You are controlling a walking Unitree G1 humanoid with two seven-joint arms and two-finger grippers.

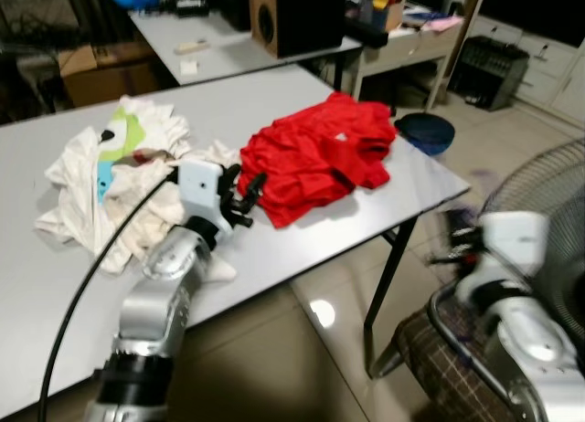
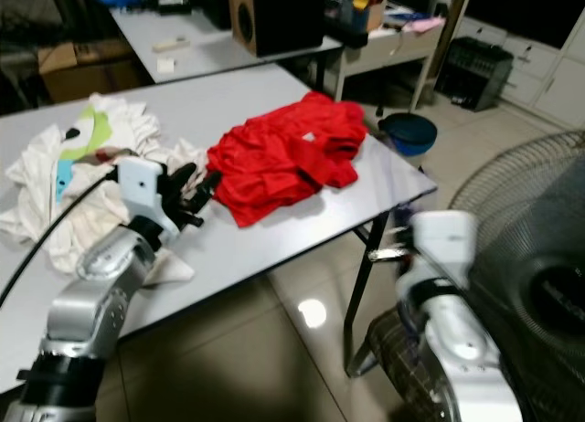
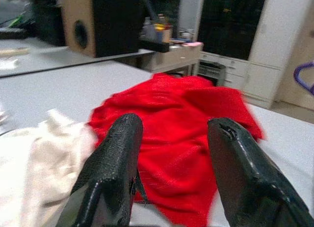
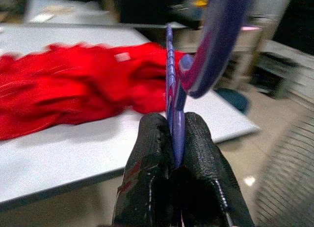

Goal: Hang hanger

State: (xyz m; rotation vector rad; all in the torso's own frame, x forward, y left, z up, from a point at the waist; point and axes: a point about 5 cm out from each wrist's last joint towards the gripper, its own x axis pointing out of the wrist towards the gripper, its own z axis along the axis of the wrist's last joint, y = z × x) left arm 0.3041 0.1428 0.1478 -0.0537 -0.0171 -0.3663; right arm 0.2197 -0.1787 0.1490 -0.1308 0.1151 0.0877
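Grey bench (image 1: pixel 302 230) under red cloth (image 1: pixel 315 152); left tool (image 3: pixel 171 175) spread, right tool (image 4: pixel 174 153) pinching hanger (image 4: pixel 172 97); tiled floor (image 1: pixel 311 349).

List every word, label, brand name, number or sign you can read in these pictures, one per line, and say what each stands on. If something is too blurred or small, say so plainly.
No text can be read in any view.
White tag on the red garment: too small and blurred to read.
Green and blue print on the white clothes: a graphic, no legible letters.
Items on the far desk: too blurred to read.
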